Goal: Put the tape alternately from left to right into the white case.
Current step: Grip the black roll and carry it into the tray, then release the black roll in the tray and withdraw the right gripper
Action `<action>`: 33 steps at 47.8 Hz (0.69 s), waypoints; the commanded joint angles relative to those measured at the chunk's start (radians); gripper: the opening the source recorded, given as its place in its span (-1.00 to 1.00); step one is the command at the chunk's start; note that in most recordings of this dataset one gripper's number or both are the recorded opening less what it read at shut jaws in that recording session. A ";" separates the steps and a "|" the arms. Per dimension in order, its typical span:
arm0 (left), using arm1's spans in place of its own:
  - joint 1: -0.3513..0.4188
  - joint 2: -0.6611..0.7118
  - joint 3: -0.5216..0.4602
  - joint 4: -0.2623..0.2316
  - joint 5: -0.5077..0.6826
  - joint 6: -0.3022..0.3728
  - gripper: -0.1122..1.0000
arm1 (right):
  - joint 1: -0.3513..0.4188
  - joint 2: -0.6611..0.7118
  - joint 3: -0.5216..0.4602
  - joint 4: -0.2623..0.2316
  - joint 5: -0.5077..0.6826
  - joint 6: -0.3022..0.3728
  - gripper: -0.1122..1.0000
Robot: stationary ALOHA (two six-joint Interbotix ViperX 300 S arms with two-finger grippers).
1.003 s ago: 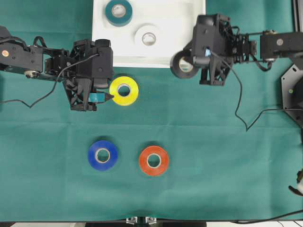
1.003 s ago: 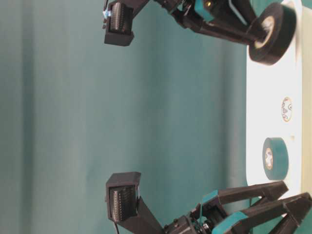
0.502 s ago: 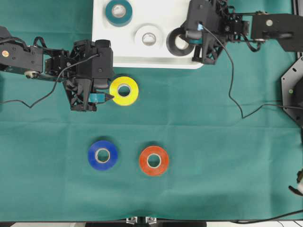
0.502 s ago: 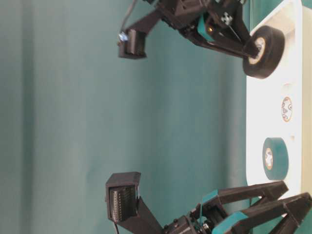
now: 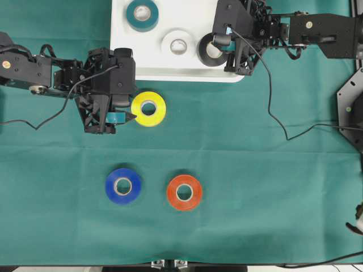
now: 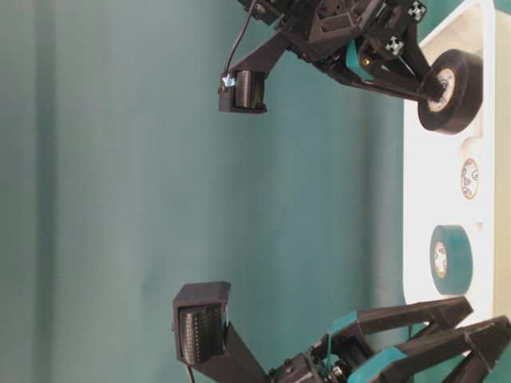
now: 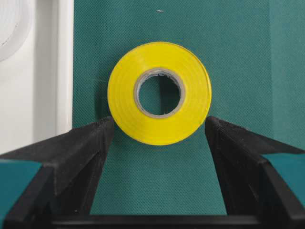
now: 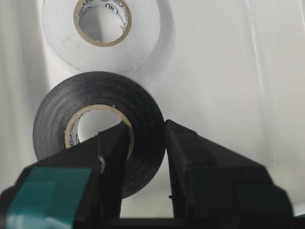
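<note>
The right gripper [image 8: 145, 143] clamps the glossy black tape roll [image 5: 211, 51] by its wall, one finger inside the core, over the shallow white plastic case [image 5: 187, 65]. The left gripper [image 7: 159, 136] is spread wide, the yellow tape roll [image 7: 159, 92] on the table beyond its fingertips.

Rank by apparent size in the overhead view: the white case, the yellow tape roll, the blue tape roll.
1. Shallow white plastic case, clearly largest.
2. Glossy yellow tape roll and glossy blue tape roll look alike; no ranking between them.
</note>
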 commanded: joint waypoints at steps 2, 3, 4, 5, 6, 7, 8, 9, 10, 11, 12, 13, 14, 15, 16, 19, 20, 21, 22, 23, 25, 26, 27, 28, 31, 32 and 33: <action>-0.003 -0.020 0.014 -0.002 -0.006 -0.002 0.86 | -0.002 -0.012 -0.015 -0.005 0.002 -0.002 -0.39; -0.003 -0.020 0.014 -0.003 -0.006 -0.002 0.86 | -0.002 -0.012 -0.015 -0.003 0.005 -0.002 -0.39; -0.003 -0.020 0.014 -0.003 -0.006 -0.002 0.86 | -0.002 -0.012 -0.015 -0.005 0.008 -0.002 -0.39; -0.003 -0.020 0.014 -0.002 -0.006 -0.002 0.86 | -0.002 -0.012 -0.015 -0.005 0.009 -0.002 -0.39; -0.003 -0.020 0.014 -0.003 -0.005 -0.002 0.86 | -0.002 -0.012 -0.015 -0.003 0.012 -0.002 -0.39; -0.003 -0.018 0.014 -0.003 -0.006 -0.002 0.86 | -0.002 -0.012 -0.015 -0.005 0.014 -0.002 -0.38; -0.003 -0.020 0.014 -0.003 -0.006 -0.002 0.86 | -0.002 -0.012 -0.015 -0.003 0.015 -0.002 -0.38; -0.003 -0.020 0.014 -0.002 -0.006 -0.002 0.86 | -0.002 -0.012 -0.015 -0.003 0.017 -0.002 -0.38; -0.003 -0.020 0.014 -0.002 -0.006 -0.002 0.86 | -0.002 -0.012 -0.015 -0.003 0.017 0.000 -0.38; -0.005 -0.020 0.014 -0.003 -0.006 -0.002 0.86 | -0.002 -0.012 -0.015 -0.005 0.017 0.000 -0.38; -0.003 -0.020 0.014 -0.003 -0.006 -0.002 0.86 | -0.002 -0.012 -0.014 -0.005 0.018 0.000 -0.38; -0.003 -0.018 0.014 -0.002 -0.006 -0.002 0.86 | -0.002 -0.014 -0.015 -0.003 0.017 0.000 -0.38; -0.005 -0.020 0.014 -0.003 -0.006 -0.002 0.86 | -0.002 -0.012 -0.015 -0.003 0.017 0.000 -0.38; -0.003 -0.020 0.014 -0.003 -0.006 -0.002 0.86 | -0.002 -0.012 -0.015 -0.003 0.018 0.002 -0.38; -0.003 -0.020 0.014 -0.003 -0.006 -0.002 0.86 | -0.002 -0.012 -0.015 -0.005 0.017 0.002 -0.35; -0.003 -0.020 0.014 -0.002 -0.006 -0.002 0.86 | -0.002 -0.012 -0.014 -0.005 0.017 0.002 -0.09; -0.003 -0.020 0.014 -0.003 -0.006 -0.002 0.86 | -0.002 -0.012 -0.014 -0.005 0.017 0.002 0.06; -0.005 -0.020 0.014 -0.003 -0.006 -0.002 0.86 | -0.002 -0.014 -0.014 -0.005 0.018 0.002 0.18; -0.003 -0.020 0.014 -0.003 -0.006 -0.002 0.86 | -0.002 -0.012 -0.012 -0.003 0.017 0.002 0.29; -0.003 -0.020 0.014 -0.002 -0.006 -0.002 0.86 | -0.002 -0.012 -0.012 -0.003 0.018 0.002 0.39; -0.003 -0.020 0.015 -0.003 -0.006 -0.002 0.86 | -0.002 -0.012 -0.011 -0.005 0.018 0.002 0.57; -0.005 -0.020 0.015 -0.003 -0.006 -0.002 0.86 | -0.002 -0.014 -0.009 -0.003 0.018 0.002 0.60; -0.003 -0.020 0.015 -0.003 -0.006 -0.002 0.86 | -0.002 -0.012 -0.009 -0.003 0.018 0.003 0.58; -0.003 -0.020 0.015 -0.003 -0.006 -0.002 0.86 | -0.002 -0.012 -0.009 -0.003 0.017 0.003 0.54; -0.003 -0.020 0.015 -0.002 -0.006 -0.002 0.86 | -0.002 -0.014 -0.009 -0.003 0.017 0.005 0.46; -0.003 -0.020 0.015 -0.003 -0.006 -0.002 0.86 | -0.002 -0.014 -0.009 -0.003 0.018 0.005 0.45; -0.003 -0.020 0.015 -0.003 -0.006 -0.002 0.86 | -0.002 -0.014 -0.008 -0.003 0.018 0.005 0.44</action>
